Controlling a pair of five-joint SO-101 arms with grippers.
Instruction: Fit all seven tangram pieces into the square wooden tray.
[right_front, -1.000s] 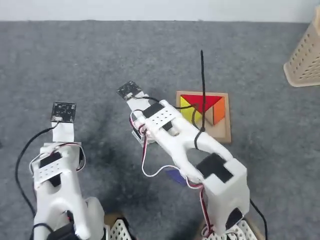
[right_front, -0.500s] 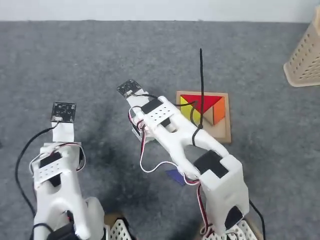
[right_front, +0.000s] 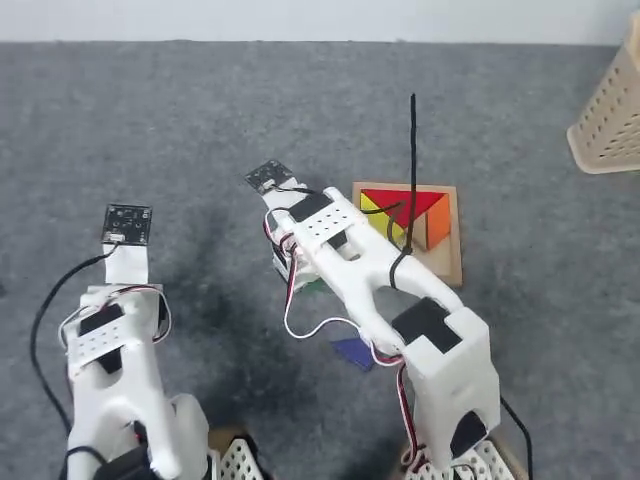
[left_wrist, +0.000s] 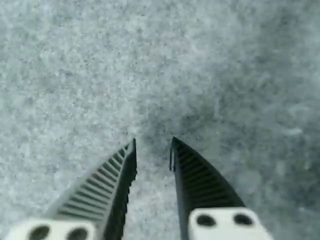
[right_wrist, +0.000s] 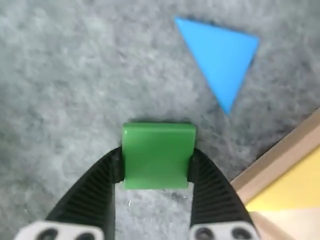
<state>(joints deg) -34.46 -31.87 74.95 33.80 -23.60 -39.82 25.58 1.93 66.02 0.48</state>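
In the right wrist view my right gripper (right_wrist: 156, 156) is shut on a green square piece (right_wrist: 158, 155), held just over the grey carpet. A blue triangle (right_wrist: 220, 52) lies on the carpet beyond it. The wooden tray's corner (right_wrist: 280, 152) is close beside, with a yellow piece (right_wrist: 295, 187) inside. In the high view the tray (right_front: 452, 262) holds red, yellow and orange pieces, and the right arm (right_front: 345, 262) stands at its left edge with the green piece (right_front: 313, 287) peeking out under it. A purple piece (right_front: 352, 350) lies nearer the arm's base. My left gripper (left_wrist: 152, 144) hovers over bare carpet, narrowly open.
A pale slatted basket (right_front: 610, 110) stands at the far right. The left arm (right_front: 110, 340) stays at the left, well away from the tray. A black cable (right_front: 412, 170) rises from the right arm over the tray. Grey carpet covers the whole surface.
The right arm has swung slightly toward the tray, and the green piece now shows beneath it in the high view. More of the purple piece shows. The left arm has kept still.
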